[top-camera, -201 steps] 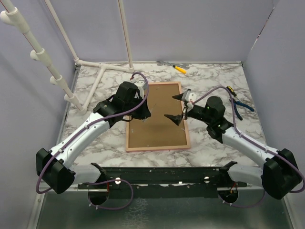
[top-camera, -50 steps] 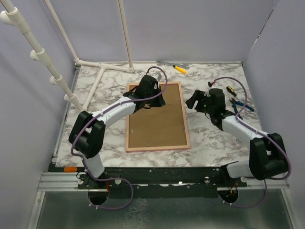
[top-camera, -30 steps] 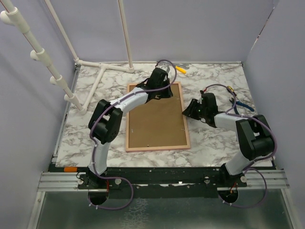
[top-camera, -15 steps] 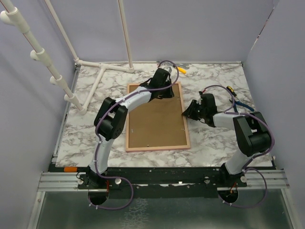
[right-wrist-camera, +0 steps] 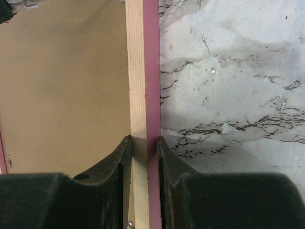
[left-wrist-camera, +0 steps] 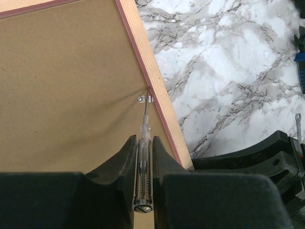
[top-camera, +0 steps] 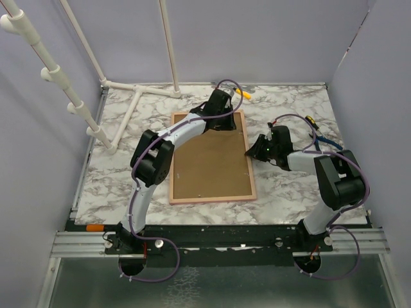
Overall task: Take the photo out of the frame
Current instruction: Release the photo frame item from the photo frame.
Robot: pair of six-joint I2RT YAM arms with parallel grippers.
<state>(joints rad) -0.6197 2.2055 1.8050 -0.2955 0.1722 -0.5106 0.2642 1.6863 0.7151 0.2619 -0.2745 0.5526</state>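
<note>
The frame (top-camera: 212, 163) lay flat mid-table (top-camera: 122, 179), its near half uncovered. The left gripper (left-wrist-camera: 144, 145) and its arm crossed the far end, and the right gripper (right-wrist-camera: 144, 143) straddled the right rail. White pipes (top-camera: 131, 106) fenced the far-left corner. A yellow screwdriver (top-camera: 243, 93) and blue pliers (top-camera: 321, 140) lay near the walls. Bare marble lay near-left.

No writing, label, brand mark, number or sign can be read in any of the three views. The brown back of the frame (top-camera: 212, 160) appears plain and unprinted.
</note>
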